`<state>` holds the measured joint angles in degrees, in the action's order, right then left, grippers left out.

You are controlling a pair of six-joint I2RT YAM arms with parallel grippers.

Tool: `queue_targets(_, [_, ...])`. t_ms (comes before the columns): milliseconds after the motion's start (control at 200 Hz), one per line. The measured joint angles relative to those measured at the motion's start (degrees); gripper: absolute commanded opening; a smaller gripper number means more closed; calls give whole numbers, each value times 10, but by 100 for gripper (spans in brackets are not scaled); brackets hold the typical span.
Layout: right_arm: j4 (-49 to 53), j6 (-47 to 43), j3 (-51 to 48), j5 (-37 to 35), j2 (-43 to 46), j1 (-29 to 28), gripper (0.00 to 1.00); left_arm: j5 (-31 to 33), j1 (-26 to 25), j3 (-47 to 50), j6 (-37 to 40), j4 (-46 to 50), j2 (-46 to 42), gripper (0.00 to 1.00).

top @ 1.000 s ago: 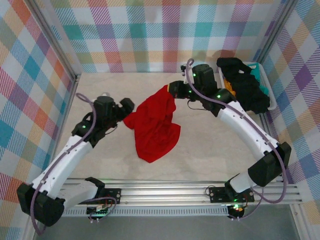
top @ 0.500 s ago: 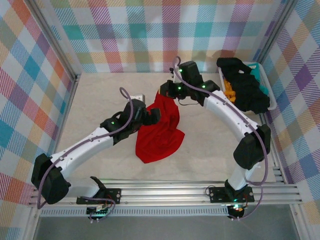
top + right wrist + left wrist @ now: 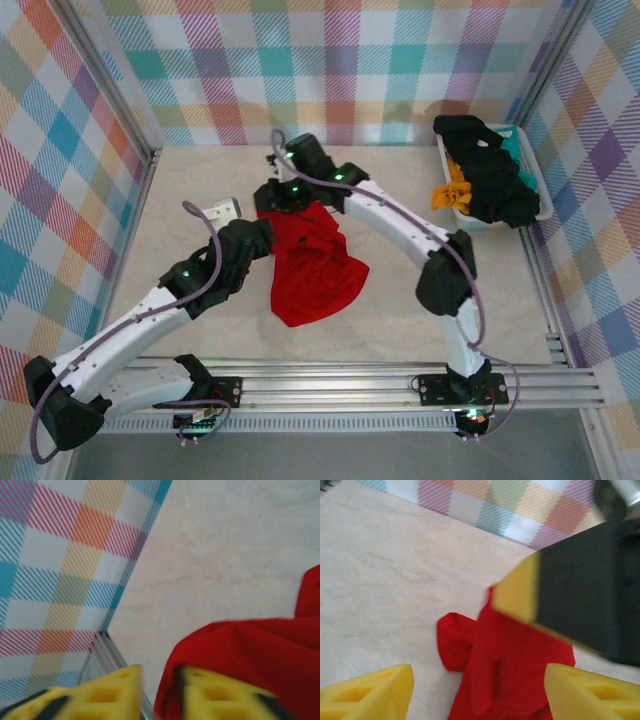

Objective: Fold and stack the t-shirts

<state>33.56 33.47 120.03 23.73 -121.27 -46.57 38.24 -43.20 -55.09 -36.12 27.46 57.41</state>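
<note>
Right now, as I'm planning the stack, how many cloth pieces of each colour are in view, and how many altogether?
Red t-shirt: 1
Black cloth heap: 1, draped over the basket; separate shirts within it cannot be told apart
Orange-yellow cloth: 1, at the basket's left rim
Teal cloth: 1, in the basket
Total: 4

— What are the walls?
— Plaid panels [image 3: 330, 70] in pink, teal, orange and lilac at the top, left and right of the overhead view, with metal corner posts [image 3: 115, 85].
— And the floor?
— A pale beige tabletop [image 3: 390, 320], faintly veined, perhaps marble-look laminate. An aluminium rail [image 3: 330, 385] runs along the bottom edge. Light is even.
</note>
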Motion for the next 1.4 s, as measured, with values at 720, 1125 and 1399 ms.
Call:
queue_targets(720, [-45,194,-652,-166,335,150,69,-69,-20,-211,272,45,455,99])
queue_targets(1125, [-148,303,-655,-114,221,147,39,-16,-28,-267,412,-11,578,0])
queue_targets(1399, [-169,320,-644,-115,201,151,0,4,-21,-268,407,-18,538,0])
